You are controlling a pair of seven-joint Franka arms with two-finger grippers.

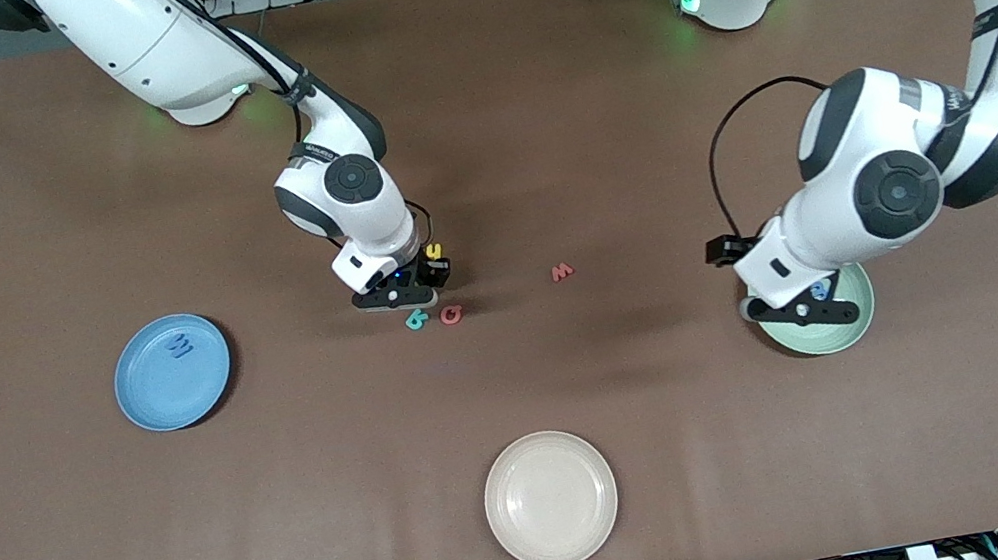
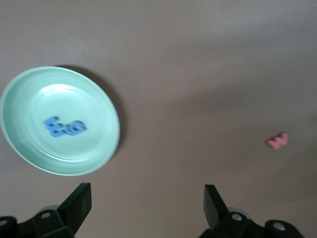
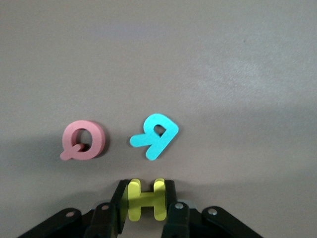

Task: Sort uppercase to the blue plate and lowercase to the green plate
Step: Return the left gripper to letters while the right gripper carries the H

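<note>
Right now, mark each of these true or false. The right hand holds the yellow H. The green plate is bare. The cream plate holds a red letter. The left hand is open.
1. The right hand holds the yellow H: true.
2. The green plate is bare: false, two blue letters lie in it.
3. The cream plate holds a red letter: false, nothing shows in it; the red w and red Q lie on the table.
4. The left hand is open: true.
</note>
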